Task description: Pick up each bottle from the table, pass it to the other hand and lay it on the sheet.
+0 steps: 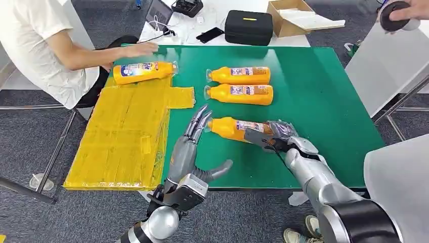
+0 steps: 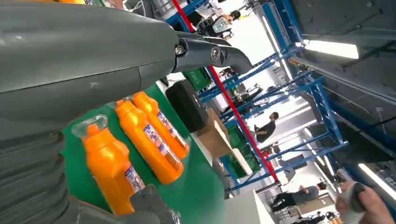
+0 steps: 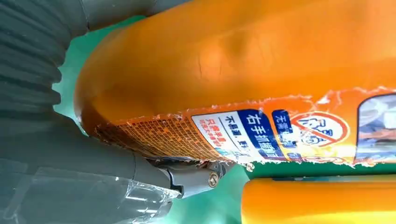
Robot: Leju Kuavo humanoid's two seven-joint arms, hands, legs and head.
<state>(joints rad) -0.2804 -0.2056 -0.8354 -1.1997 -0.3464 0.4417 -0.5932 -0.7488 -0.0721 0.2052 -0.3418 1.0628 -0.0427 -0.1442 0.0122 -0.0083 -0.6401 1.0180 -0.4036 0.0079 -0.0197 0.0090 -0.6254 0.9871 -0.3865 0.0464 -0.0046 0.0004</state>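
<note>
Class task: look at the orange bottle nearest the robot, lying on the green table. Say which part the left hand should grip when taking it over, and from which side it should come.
Grip the neck end of the nearest bottle, probably coming from the robot's left. The bottle lies on its side, cap toward the left hand, which is open beside it. The right hand already wraps the base end, leaving the cap half exposed.

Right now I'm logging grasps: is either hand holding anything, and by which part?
The right hand grips the nearest bottle around its base end. The left hand holds nothing, fingers apart.
</note>
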